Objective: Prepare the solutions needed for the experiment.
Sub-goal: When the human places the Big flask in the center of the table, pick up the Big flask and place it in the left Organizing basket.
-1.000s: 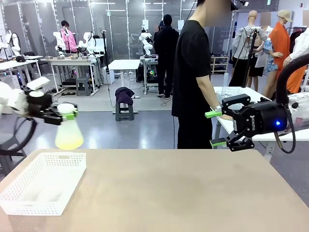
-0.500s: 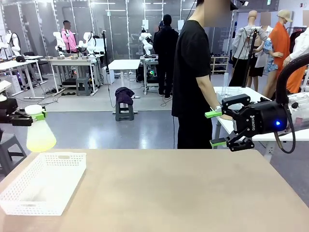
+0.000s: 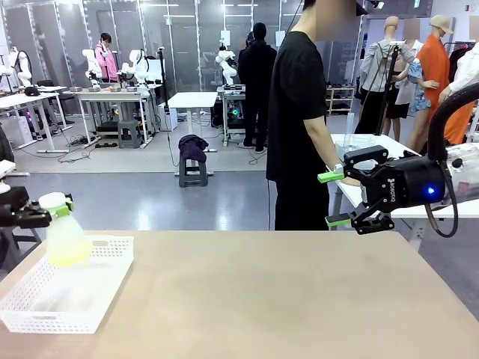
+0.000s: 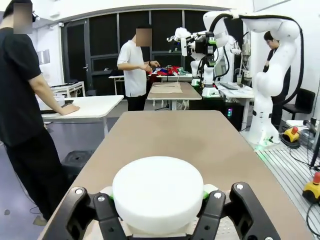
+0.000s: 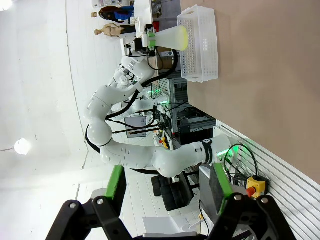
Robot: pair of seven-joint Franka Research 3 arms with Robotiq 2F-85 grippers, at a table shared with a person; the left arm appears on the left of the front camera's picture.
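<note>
- Solutions [image 3: 69,256], a shallow layer of pale yellow liquid, were seen sitting in the bottom of a frosted conical flask [image 3: 66,233] at the far left of the front view, right over the back end of the white basket [image 3: 90,313].
- That flask was clamped at the neck by the left gripper [image 3: 61,207], jaws pinched tight just under the white cap [image 3: 54,200], green pads pressed against the neck on both sides.
- The flask's base wasn't touching the basket floor yet but hanging a bit above it.
- From the left wrist view, the round white cap [image 4: 157,192] was seen up close, squeezed between the two black fingers [image 4: 112,220], with the bare tan table [image 4: 170,137] stretching away behind it.
- The right gripper [image 3: 335,200] was held up in the air on the right side, above the table's far edge and well apart from the flask, jaws spread wide with nothing between them.
- In the right wrist view the same open green-padded fingers [image 5: 116,187] were shown, and farther off the flask [image 5: 169,38] with its yellow tint beside the basket [image 5: 200,42], held by the left arm.
- A person in a black T-shirt [image 3: 298,112] was stood at the far side, one hand [image 3: 346,179] rested on a white table behind the right gripper.
- The tan table top [image 3: 284,299] was otherwise left bare in front.
</note>
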